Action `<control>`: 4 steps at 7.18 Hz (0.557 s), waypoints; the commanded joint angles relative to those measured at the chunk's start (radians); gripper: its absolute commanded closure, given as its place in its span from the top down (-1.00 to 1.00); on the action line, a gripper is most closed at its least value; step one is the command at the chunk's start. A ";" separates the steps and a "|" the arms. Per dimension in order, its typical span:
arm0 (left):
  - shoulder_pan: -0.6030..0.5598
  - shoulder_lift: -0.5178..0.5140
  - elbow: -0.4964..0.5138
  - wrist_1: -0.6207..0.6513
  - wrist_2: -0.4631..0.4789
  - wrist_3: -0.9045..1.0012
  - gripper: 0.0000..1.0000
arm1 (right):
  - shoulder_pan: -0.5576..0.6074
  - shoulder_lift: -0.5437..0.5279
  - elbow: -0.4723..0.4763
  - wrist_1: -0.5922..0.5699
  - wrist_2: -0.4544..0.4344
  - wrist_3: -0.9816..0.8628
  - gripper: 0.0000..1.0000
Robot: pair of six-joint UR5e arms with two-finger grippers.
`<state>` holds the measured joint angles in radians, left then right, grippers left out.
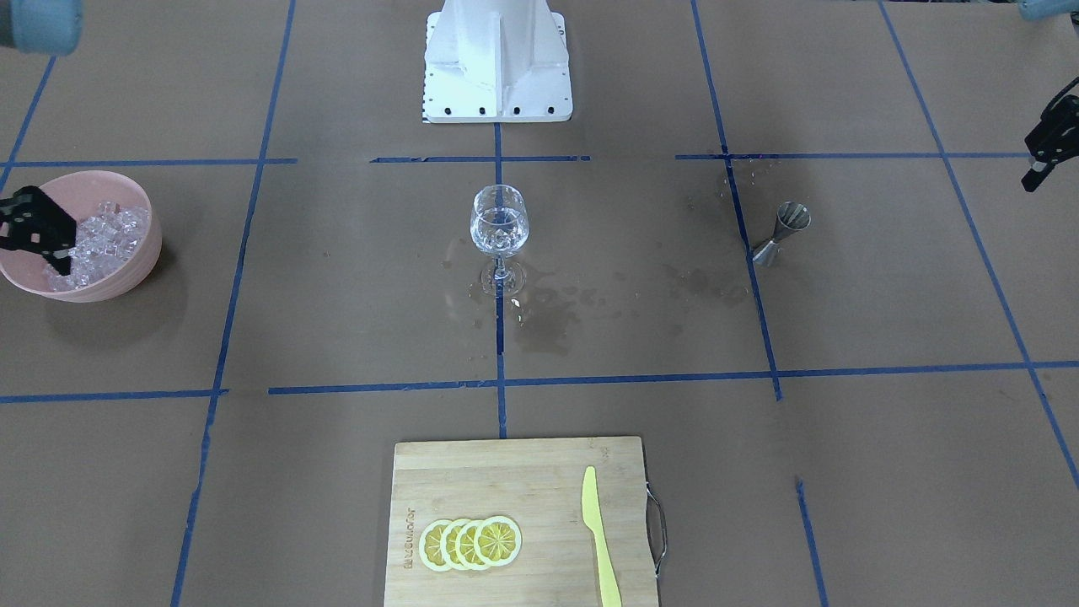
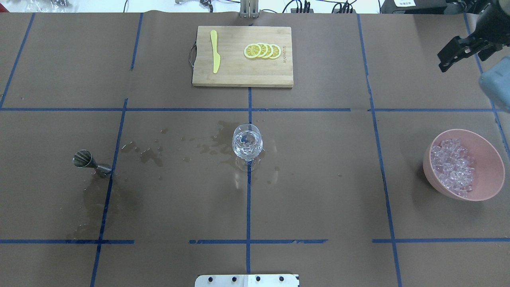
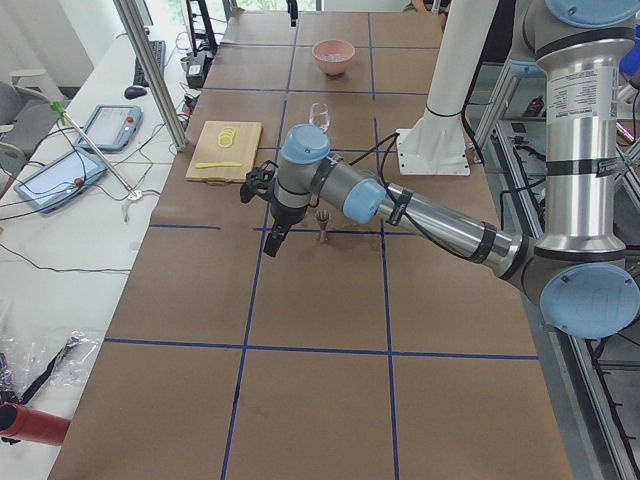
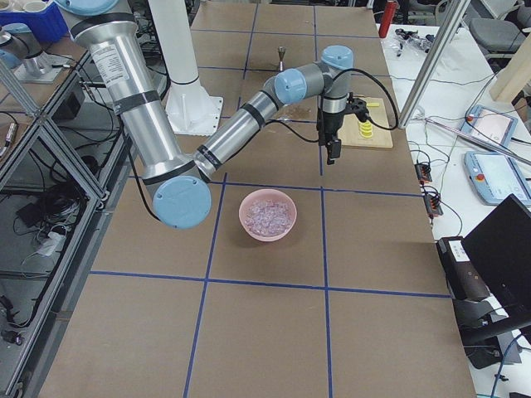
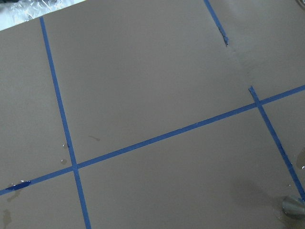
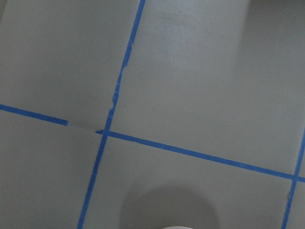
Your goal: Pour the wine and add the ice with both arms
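Ice (image 2: 453,166) in the bowl (image 2: 489,159) looks hard and slippery — we would pinch a top lump across flat faces — and the left fingers (image 1: 1035,173) and right fingers (image 2: 446,59) look empty, though we cannot tell how far they are open.

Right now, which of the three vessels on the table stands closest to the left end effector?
The small metal jigger, on the robot's left; the stemmed glass is mid-table and the pink bowl far right.

No legible text, cutting board (image 1: 506,480) stamp (image 1: 410,537) (blurred)
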<state>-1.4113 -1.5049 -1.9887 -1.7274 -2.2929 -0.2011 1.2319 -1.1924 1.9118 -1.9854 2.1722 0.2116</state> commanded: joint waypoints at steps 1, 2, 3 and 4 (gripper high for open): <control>-0.069 -0.015 0.079 0.012 -0.046 0.002 1.00 | 0.145 -0.047 -0.127 0.005 0.099 -0.229 1.00; -0.095 -0.006 0.090 0.015 -0.049 0.024 1.00 | 0.199 -0.062 -0.190 0.005 0.109 -0.342 1.00; -0.116 0.002 0.114 0.049 -0.069 0.064 1.00 | 0.263 -0.067 -0.258 0.005 0.142 -0.395 1.00; -0.141 0.005 0.129 0.061 -0.074 0.075 1.00 | 0.299 -0.116 -0.284 0.013 0.228 -0.399 1.00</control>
<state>-1.5212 -1.5062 -1.8824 -1.6876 -2.3555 -0.1503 1.4706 -1.2650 1.6825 -1.9788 2.3181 -0.1464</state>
